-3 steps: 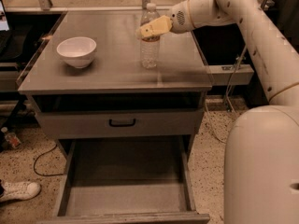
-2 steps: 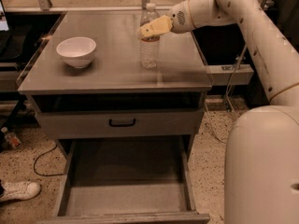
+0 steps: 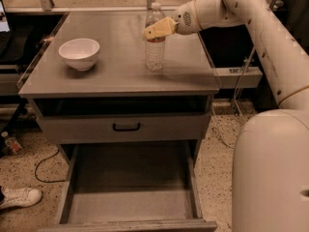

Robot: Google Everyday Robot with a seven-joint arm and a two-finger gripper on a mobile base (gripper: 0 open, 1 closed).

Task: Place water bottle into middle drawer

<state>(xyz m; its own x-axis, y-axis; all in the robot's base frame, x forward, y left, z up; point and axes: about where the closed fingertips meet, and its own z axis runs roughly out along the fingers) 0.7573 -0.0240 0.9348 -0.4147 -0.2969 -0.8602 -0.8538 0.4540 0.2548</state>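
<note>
The drawer [image 3: 130, 199] stands pulled out nearest, ready to receive. Farther back, the bottle [image 3: 155, 57] stands upright on the cabinet top [image 3: 120, 79], right of the bowl [image 3: 79, 53]. The gripper [image 3: 151, 31] meets its upper body from the right, likely for a side grasp. I cannot tell whether its jaws are clamped.

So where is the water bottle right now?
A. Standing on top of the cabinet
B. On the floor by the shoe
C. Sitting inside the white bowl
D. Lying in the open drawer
A: the water bottle stands upright on the cabinet top, with the gripper up against its upper part. The open middle drawer below has no bottle in it.
</note>
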